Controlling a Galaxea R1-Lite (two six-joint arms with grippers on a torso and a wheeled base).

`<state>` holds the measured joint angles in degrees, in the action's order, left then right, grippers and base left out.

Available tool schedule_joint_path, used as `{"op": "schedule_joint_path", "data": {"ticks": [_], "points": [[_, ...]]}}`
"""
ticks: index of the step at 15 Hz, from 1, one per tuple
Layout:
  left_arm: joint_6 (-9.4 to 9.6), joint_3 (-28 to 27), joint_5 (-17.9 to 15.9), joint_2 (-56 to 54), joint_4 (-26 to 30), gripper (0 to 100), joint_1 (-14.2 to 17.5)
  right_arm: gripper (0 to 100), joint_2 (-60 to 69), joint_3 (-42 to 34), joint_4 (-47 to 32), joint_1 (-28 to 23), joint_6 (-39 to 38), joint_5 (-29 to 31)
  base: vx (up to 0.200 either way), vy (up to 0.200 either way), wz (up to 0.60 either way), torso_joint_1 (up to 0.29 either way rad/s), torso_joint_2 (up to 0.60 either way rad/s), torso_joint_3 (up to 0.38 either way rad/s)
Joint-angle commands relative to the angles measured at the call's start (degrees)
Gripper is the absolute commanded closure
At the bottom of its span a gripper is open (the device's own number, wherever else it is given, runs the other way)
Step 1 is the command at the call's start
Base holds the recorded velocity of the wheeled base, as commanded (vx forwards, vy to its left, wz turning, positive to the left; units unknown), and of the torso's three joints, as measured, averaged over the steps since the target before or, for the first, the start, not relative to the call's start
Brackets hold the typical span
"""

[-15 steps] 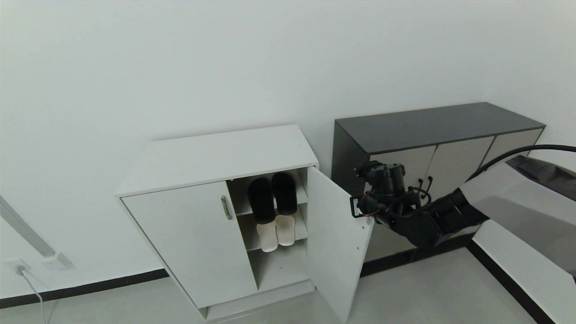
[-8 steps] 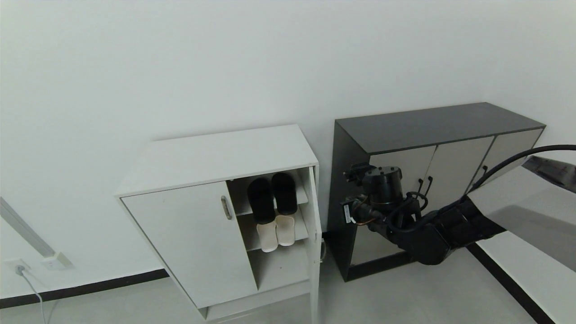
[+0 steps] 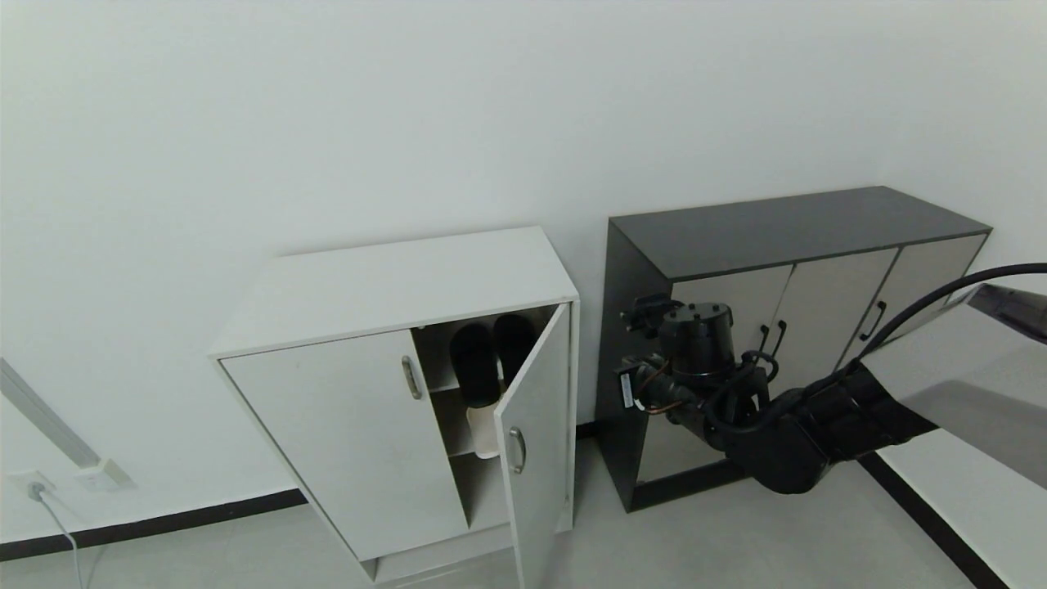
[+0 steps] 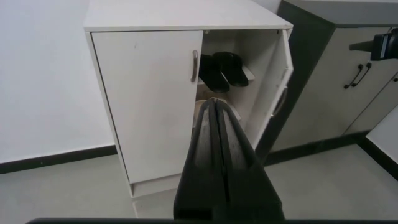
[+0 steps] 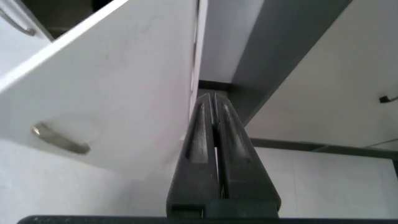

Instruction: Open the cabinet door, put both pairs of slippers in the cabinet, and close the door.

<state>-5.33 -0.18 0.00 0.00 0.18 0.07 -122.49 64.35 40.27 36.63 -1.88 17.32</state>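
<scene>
The cabinet (image 3: pixel 393 286) door (image 3: pixel 532 425) is hanging half open, black slippers (image 3: pixel 476 360) inside; right gripper (image 5: pixel 214 99) is hovering near the door, fingers together; left gripper (image 4: pixel 214 102), also closed, is facing the cabinet.

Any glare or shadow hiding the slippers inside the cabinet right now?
Head view: even light, no glare; the cabinet interior is shaded, yet the black slippers stand out, partly covered by the half-open door. Left wrist view: they read plainly; the shut left gripper blocks the space beneath them. Right wrist view: the door face is evenly lit beside the shut right gripper.
</scene>
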Motion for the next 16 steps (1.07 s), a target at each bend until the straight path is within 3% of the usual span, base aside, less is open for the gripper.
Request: {"op": "schedule_joint_path", "data": {"ticks": [1,7,16], "points": [[-0.03,0.01,0.0,0.0,-0.01,100,0.01,100,0.06,-0.11,0.08,0.28,0.03,-0.01,0.0,0.0,0.6,0.002,0.0,0.007],[-0.03,0.01,0.0,0.0,-0.01,100,-0.07,100,-0.12,-0.63,1.48,0.63,-0.23,-0.45,0.0,0.0,0.6,-0.002,0.0,0.003],[-0.03,0.01,0.0,0.0,-0.01,100,0.01,100,1.91,-2.13,3.5,-0.33,0.03,-1.06,0.0,0.0,0.0,0.0,0.0,0.0]]}}
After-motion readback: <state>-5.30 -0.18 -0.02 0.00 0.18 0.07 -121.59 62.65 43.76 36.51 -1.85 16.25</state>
